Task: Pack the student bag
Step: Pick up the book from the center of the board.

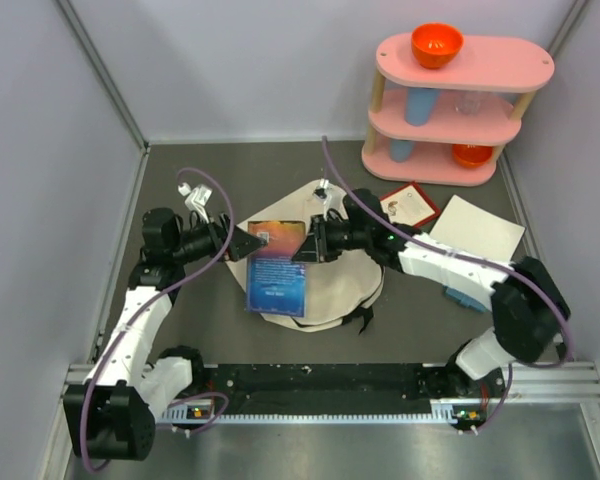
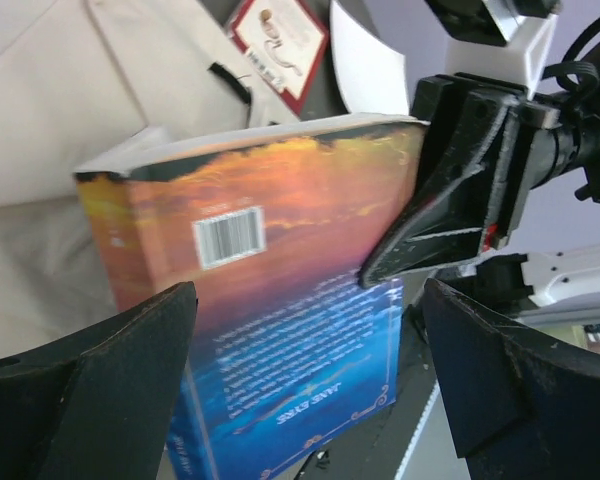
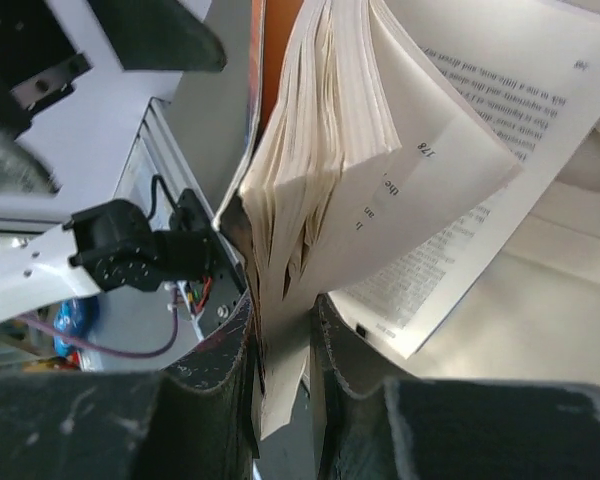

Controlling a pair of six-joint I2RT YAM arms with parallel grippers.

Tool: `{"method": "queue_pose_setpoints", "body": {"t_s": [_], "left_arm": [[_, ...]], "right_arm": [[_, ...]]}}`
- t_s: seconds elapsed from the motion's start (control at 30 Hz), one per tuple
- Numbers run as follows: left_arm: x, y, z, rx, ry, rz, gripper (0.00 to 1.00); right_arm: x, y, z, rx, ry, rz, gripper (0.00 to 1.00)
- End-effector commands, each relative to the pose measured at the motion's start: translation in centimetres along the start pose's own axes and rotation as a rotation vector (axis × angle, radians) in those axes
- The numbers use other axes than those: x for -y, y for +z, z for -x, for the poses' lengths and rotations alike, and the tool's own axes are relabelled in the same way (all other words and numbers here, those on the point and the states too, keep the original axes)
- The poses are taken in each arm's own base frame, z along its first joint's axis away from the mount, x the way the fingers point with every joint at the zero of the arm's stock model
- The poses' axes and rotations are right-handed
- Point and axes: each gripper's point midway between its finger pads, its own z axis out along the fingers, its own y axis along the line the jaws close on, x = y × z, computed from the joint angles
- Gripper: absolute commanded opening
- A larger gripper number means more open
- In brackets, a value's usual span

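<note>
There are 2 arms, 1 student bag (image 1: 330, 295), 1 book (image 1: 278, 270), 1 pink shelf (image 1: 540, 62) with 3 tiers, 2 orange bowls, 2 blue cups, 1 red-edged card (image 1: 410, 205) and 1 white sheet (image 1: 477, 228).

The student bag is cream canvas, soft and rumpled, with black trim and a black strap (image 1: 364, 318) at its near right edge. It lies flat on the dark table (image 1: 180, 330), midway between the 2 arms. Whether its mouth is open cannot be told.

The book is not inside the bag. It hangs over the bag's left half, back cover up, orange at the top and blue below, with 1 barcode (image 2: 229, 237). The right gripper (image 3: 285, 330), reaching over the bag from the right, is closed nearly all the way on the book's edge. It pinches the cover and a wad of pages, and the loose pages fan out above its fingers (image 3: 335, 345). The left gripper (image 2: 308, 290) sits just left of the bag with its jaws spread as wide as they go and nothing in them. The book lies just past its fingertips (image 2: 150, 330), and whether they touch it cannot be told.

Behind the bag and to its right stands the shelf. 1 orange bowl (image 1: 437, 45) is on the top tier, 1 blue cup (image 1: 420, 105) on the middle tier, and 1 orange bowl (image 1: 472, 154) and 1 blue cup (image 1: 402, 150) on the bottom tier. The card and the white sheet lie on the table between the bag and the shelf.
</note>
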Motion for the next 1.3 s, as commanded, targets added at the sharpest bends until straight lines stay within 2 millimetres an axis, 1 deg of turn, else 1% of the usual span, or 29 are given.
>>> {"method": "queue_pose_setpoints", "body": {"t_s": [0.0, 0.03, 0.07, 0.1, 0.13, 0.17, 0.2, 0.23, 0.33, 0.4, 0.43, 0.47, 0.5, 0.53, 0.57, 0.63, 0.67, 0.77, 0.97, 1.1, 1.23, 1.27], "left_arm": [[-3.2, -0.4, -1.5, -0.001, 0.052, 0.145, 0.99], [-4.1, -0.4, -1.9, -0.002, 0.036, 0.175, 0.99], [-4.9, -0.5, -2.2, 0.004, 0.022, 0.211, 0.99], [-6.1, -0.7, -3.0, 0.002, -0.008, 0.26, 0.99], [-7.3, -0.8, -3.0, 0.024, -0.026, 0.324, 0.99], [-7.9, -1.0, -3.0, 0.034, -0.028, 0.35, 0.99], [-8.7, -1.2, -3.5, 0.032, -0.044, 0.387, 0.99], [-9.9, -1.6, -3.4, 0.051, -0.057, 0.46, 0.99], [-11.4, -1.8, -3.9, 0.042, -0.091, 0.52, 0.99], [-11.2, -1.0, -4.8, -0.008, -0.103, 0.465, 0.99], [-10.9, -0.5, -4.5, -0.005, -0.09, 0.426, 0.99], [-10.0, 0.2, -5.0, -0.033, -0.095, 0.347, 0.99], [-9.8, 0.5, -5.6, -0.045, -0.107, 0.307, 0.99], [-9.4, 0.8, -5.7, -0.047, -0.106, 0.268, 0.99], [-8.8, 1.5, -5.6, -0.05, -0.085, 0.19, 0.99], [-8.5, 2.0, -5.5, -0.051, -0.106, 0.147, 0.99], [-8.5, 2.4, -5.3, -0.039, -0.089, 0.12, 0.99], [-8.8, 2.7, -5.0, -0.02, -0.085, 0.112, 0.99], [-8.4, 2.8, -4.5, -0.01, -0.044, 0.084, 0.99], [-7.8, 2.9, -4.1, 0.0, 0.0, 0.047, 0.99], [-7.7, 3.4, -4.4, -0.034, -0.019, -0.001, 0.84], [-7.3, 3.4, -4.5, -0.048, -0.029, -0.028, 0.79]], "right_arm": [[-1.9, 2.2, 3.3, 0.067, -0.006, 0.116, 0.0], [-0.3, 2.9, 3.3, 0.061, 0.008, 0.039, 0.0], [1.9, 4.0, 3.2, 0.053, 0.028, -0.034, 0.0], [2.6, 4.3, 2.9, 0.043, 0.032, -0.047, 0.0], [3.3, 4.6, 2.5, 0.038, 0.044, -0.058, 0.0], [4.4, 5.0, 1.6, 0.021, 0.068, -0.081, 0.0], [4.9, 5.3, 1.2, 0.013, 0.08, -0.092, 0.0], [5.3, 5.4, 0.6, -0.004, 0.094, -0.103, 0.0], [6.3, 5.7, -0.7, -0.036, 0.089, -0.113, 0.0], [5.5, 5.5, -1.2, -0.05, 0.056, -0.055, 0.0], [5.1, 5.3, -2.0, -0.073, 0.049, -0.015, 0.0], [4.6, 5.4, -1.8, -0.057, 0.023, 0.022, 0.0], [4.1, 5.3, -2.0, -0.061, -0.003, 0.051, 0.0], [3.8, 5.1, -2.5, -0.075, -0.013, 0.084, 0.0], [3.4, 5.0, -2.4, -0.071, -0.027, 0.107, 0.0], [3.1, 4.7, -2.8, -0.082, -0.049, 0.137, 0.0], [2.8, 4.6, -2.7, -0.076, -0.064, 0.154, 0.0], [2.0, 4.1, -2.8, -0.079, -0.085, 0.195, 0.0], [0.3, 2.7, -2.7, -0.084, -0.137, 0.245, 0.0], [0.0, 2.0, -3.1, -0.091, -0.178, 0.258, 0.0], [-0.1, 1.8, -3.7, -0.113, -0.196, 0.291, 0.0], [-0.2, 1.8, -3.6, -0.115, -0.205, 0.295, 0.0]]}}
